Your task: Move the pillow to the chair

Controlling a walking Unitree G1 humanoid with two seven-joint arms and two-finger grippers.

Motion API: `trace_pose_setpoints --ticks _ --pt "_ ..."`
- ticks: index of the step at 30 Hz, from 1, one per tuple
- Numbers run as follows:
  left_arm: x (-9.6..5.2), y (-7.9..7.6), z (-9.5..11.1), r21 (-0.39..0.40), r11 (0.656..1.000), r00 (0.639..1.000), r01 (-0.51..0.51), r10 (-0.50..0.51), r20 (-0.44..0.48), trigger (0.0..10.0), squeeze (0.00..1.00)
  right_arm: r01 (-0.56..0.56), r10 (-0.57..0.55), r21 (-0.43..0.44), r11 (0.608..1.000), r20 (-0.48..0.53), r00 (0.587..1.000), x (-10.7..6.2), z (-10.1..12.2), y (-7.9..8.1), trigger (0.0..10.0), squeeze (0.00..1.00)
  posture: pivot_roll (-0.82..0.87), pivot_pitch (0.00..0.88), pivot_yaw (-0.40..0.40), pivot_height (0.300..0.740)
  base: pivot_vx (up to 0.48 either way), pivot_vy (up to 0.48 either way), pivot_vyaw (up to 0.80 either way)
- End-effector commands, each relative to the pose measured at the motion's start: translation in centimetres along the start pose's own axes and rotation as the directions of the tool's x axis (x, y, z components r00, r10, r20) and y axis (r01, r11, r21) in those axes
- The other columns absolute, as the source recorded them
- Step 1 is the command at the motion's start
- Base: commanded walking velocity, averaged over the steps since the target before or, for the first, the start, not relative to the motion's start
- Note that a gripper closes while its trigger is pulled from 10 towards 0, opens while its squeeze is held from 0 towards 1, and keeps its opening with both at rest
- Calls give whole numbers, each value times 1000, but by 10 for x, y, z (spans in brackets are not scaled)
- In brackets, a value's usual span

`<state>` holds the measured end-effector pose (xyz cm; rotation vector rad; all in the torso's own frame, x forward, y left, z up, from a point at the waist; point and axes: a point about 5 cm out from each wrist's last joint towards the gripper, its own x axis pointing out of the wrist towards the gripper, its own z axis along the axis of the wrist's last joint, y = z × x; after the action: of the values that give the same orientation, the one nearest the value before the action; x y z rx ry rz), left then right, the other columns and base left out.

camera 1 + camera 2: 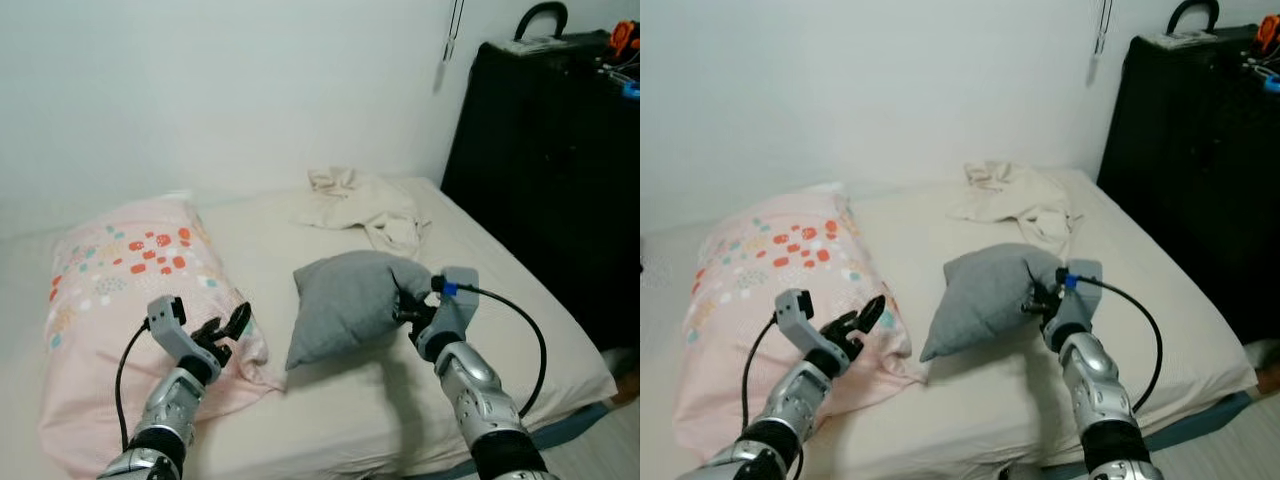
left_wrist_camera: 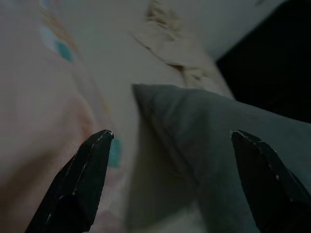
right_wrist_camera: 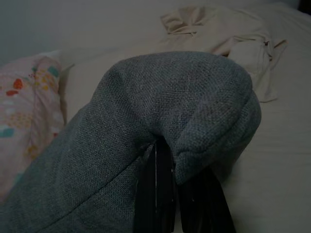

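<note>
Grey pillow point(image 1: 350, 305) pinched in right gripper point(image 1: 412, 310) jaws; left gripper point(image 1: 225, 330) jaws wide.

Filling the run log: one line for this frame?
right gripper: shut on grey pillow, lifted at one end off bed | left gripper: open, over pink pillow | chair: unseen

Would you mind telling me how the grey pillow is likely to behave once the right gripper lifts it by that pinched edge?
The grey pillow will probably sag, since its fabric already bunches around the right gripper. It looks light for its bulk, as one edge pinch props it up. Its coarse weave suggests little slipping.
</note>
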<state>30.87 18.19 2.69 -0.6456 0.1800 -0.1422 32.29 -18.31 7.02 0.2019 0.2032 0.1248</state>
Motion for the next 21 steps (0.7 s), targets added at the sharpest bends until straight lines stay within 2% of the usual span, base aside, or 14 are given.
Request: trace_pose_setpoints --ticks 1,3,4,7,11,12,15,18,19,20,21 --pt "-5 9 0 20 999 999 -47 47 -16 10000 0 -32 33 -15 999 31 999 5 6 8 0 0 -84 0 30 710 0 0 0" --pt "-6 12 -2 33 996 996 -78 79 -33 10000 0 -32 33 -14 999 28 999 5 5 9 0 0 -83 0 31 715 0 0 0" --pt "-11 18 -7 50 990 988 -135 138 -63 10000 0 -34 34 -12 999 15 999 5 0 9 0 0 -83 0 32 725 0 0 0" --pt "-15 23 -12 71 982 979 -175 181 -94 10000 0 -36 36 -16 999 -4 999 5 -5 9 0 0 -84 0 33 735 0 0 0" --pt "-34 39 -33 190 938 922 -290 327 -209 10000 0 -23 19 -39 999 -103 994 -2 -34 7 0 0 -90 0 43 740 0 0 0" --pt "-34 39 -33 190 938 922 -290 327 -209 10000 0 -23 19 -39 999 -103 994 -2 -34 7 0 0 -90 0 43 740 0 0 0" --pt "-55 52 -54 269 900 858 -342 416 -302 10000 0 31 -46 -67 997 -244 969 -19 -74 -3 0 0 -91 0 55 740 0 0 0" --pt "-66 56 -66 313 885 823 -346 446 -351 10000 0 54 -79 -86 995 -325 942 -33 -95 -7 0 0 -88 0 61 740 0 0 0" --pt "-70 57 -69 332 878 811 -345 457 -366 10000 0 58 -85 -87 994 -349 933 -37 -101 -8 1451 0 -84 0 66 740 0 0 0" --pt "-74 59 -73 349 870 795 -347 470 -382 10000 0 61 -93 -99 993 -370 924 -40 -107 -8 9725 0 -80 0 70 740 0 0 0" --pt "-79 61 -76 369 862 778 -347 484 -400 10000 0 61 -96 -102 993 -387 917 -44 -112 -9 10000 0 -77 0 73 740 0 0 0"
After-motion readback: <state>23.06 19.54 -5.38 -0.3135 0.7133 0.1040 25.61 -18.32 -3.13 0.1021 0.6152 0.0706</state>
